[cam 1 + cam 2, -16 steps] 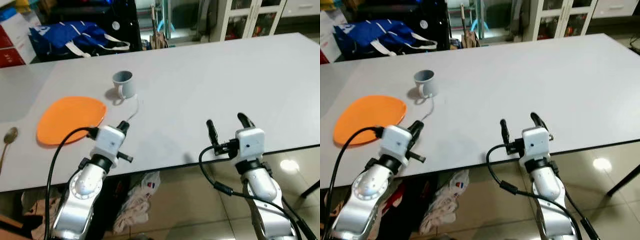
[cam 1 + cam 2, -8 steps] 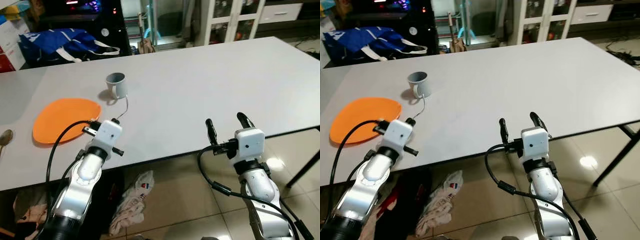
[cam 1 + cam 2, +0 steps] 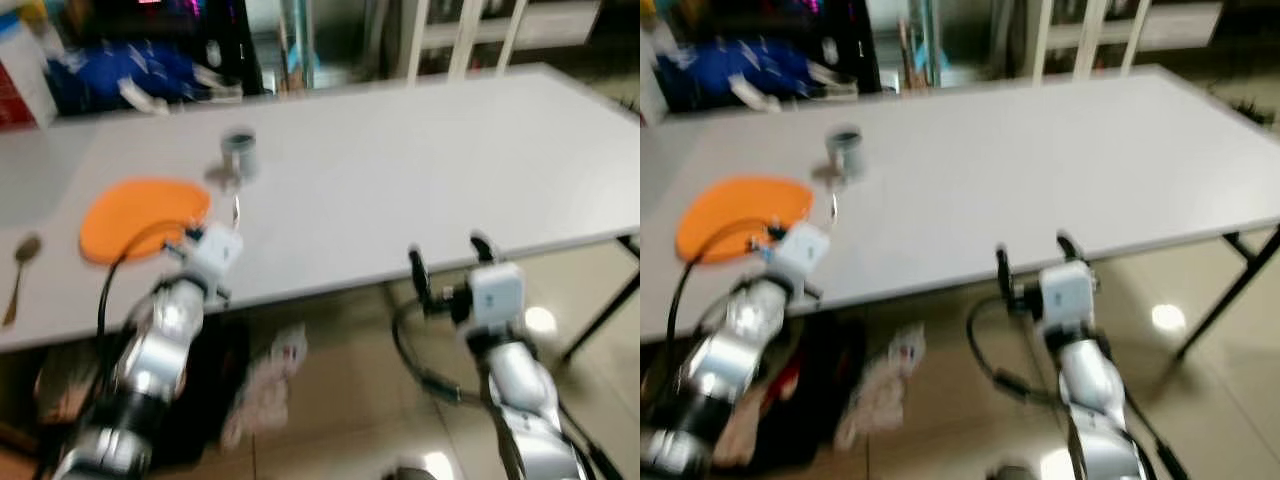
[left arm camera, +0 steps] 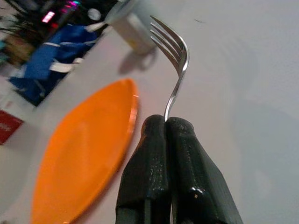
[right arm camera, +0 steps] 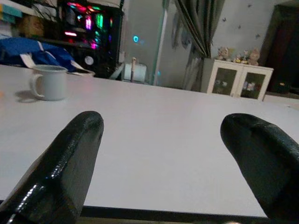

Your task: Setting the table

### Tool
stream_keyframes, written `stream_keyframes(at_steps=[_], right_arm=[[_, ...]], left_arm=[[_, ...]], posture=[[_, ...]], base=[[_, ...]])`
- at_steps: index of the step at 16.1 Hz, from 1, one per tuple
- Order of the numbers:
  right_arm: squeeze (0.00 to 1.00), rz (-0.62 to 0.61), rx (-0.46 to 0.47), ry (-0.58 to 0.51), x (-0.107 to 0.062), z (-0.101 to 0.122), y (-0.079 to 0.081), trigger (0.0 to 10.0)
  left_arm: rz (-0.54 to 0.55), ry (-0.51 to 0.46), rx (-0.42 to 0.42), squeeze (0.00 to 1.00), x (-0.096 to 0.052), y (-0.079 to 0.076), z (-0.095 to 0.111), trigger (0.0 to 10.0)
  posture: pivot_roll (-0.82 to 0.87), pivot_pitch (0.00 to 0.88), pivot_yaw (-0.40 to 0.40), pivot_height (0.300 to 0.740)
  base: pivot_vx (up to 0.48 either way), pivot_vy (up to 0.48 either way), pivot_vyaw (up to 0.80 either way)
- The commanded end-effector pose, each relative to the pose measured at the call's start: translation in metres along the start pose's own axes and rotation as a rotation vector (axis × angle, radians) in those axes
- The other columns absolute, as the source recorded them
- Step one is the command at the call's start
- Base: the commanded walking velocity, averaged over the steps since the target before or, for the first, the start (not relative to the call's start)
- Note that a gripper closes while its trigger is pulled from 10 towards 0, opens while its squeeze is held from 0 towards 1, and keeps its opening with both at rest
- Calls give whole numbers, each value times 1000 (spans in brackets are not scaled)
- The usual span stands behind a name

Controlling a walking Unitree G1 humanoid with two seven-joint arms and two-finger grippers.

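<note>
My left gripper (image 4: pixel 166 122) is shut on the handle of a silver fork (image 4: pixel 175 60), tines up, at the front edge of the white table (image 3: pixel 400 160). Just beyond it lies an orange plate (image 3: pixel 145 215), with a grey mug (image 3: pixel 239 153) farther back and to the right. A spoon (image 3: pixel 20 265) lies at the far left of the table. My right gripper (image 3: pixel 445 265) stands open and empty just off the table's front edge, fingers (image 5: pixel 70 158) pointing across the tabletop. The eye views are blurred.
A blue bag (image 3: pixel 140 70) and a dark cabinet with lights stand behind the table, and a white glass-door cabinet (image 3: pixel 470 30) is at the back right. A pale cloth bundle (image 3: pixel 265 385) lies on the floor under the table. A black table leg (image 3: pixel 600 310) is at right.
The whole picture has shifted and blurred, so the camera has moved; the table edge sits higher in view. The left gripper keeps the fork, and the right one stays open.
</note>
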State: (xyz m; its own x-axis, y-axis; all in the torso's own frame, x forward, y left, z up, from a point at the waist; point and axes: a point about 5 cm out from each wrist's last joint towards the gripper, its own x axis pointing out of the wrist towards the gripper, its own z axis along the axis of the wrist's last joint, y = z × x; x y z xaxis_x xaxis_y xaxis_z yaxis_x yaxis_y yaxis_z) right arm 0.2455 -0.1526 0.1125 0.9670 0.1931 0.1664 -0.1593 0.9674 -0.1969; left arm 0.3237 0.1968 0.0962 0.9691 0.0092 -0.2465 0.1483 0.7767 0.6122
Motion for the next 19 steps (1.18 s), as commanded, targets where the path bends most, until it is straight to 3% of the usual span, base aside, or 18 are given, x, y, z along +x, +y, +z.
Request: stream_keyframes(at_steps=[1, 3, 4, 9, 15, 19], right_arm=[[0, 7, -13, -23, 2, 6, -1, 10000], [0, 7, -16, -23, 1, 7, 0, 10000], [0, 6, -17, -23, 0, 8, 0, 10000], [0, 10, -18, -15, -2, 8, -1, 10000], [0, 9, -20, -12, -1, 7, 0, 10000], [0, 12, -14, -6, 0, 4, 2, 10000]], left_arm=[[27, -11, -10, 0, 5, 10, 7, 0], [21, -50, -284, 0, 7, 10, 18, 0], [12, -71, -355, 0, 6, 8, 22, 0], [18, -106, -421, 0, 2, 0, 28, 0], [0, -155, -425, 0, 1, 0, 39, 0], [-4, -165, -439, 0, 0, -1, 42, 0]], posture=[[-160, 0, 89, 722], [-167, 0, 93, 722], [-168, 0, 94, 722], [-169, 0, 91, 722], [-166, 0, 97, 722], [-162, 0, 99, 722]], base=[[0, 0, 0], [0, 0, 0], [0, 0, 0], [48, 0, 0], [443, 0, 0], [480, 0, -492]])
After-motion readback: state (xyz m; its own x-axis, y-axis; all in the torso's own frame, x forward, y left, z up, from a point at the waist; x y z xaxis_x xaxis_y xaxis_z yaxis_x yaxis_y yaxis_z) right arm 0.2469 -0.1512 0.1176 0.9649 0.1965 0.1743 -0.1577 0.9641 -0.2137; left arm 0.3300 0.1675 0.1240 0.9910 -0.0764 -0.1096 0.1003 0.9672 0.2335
